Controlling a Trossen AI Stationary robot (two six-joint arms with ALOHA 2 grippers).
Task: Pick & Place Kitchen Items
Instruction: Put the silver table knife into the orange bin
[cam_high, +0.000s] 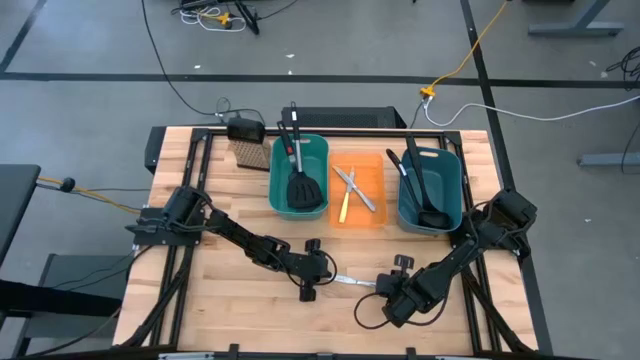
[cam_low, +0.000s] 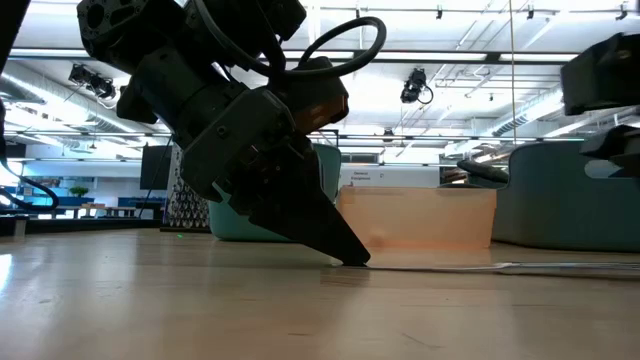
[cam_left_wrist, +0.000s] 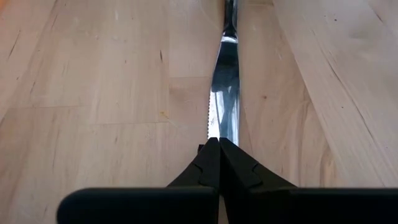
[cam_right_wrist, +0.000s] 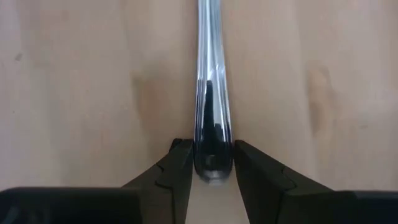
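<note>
The left tool (cam_high: 333, 277) is down at the front middle of the counter (cam_high: 200, 300), its two fingers (cam_left_wrist: 211, 163) pressed together at the serrated blade tip of a slim silver table knife (cam_high: 352, 281) that lies flat on the wood. Whether the blade is actually pinched between them or only touched is hard to judge. The right tool (cam_high: 378, 287) meets the same knife from the opposite end, its fingers (cam_right_wrist: 177, 168) parted just enough to bracket the rounded handle end on both sides, close against it. In the low view the left tool (cam_low: 352, 256) has its tip on the counter. Behind, a teal bin (cam_high: 283, 195) holds black slotted spatulas (cam_high: 303, 190), an orange bin (cam_high: 372, 219) holds more knives (cam_high: 357, 188), and a second teal bin (cam_high: 452, 195) holds black ladles (cam_high: 422, 195).
</note>
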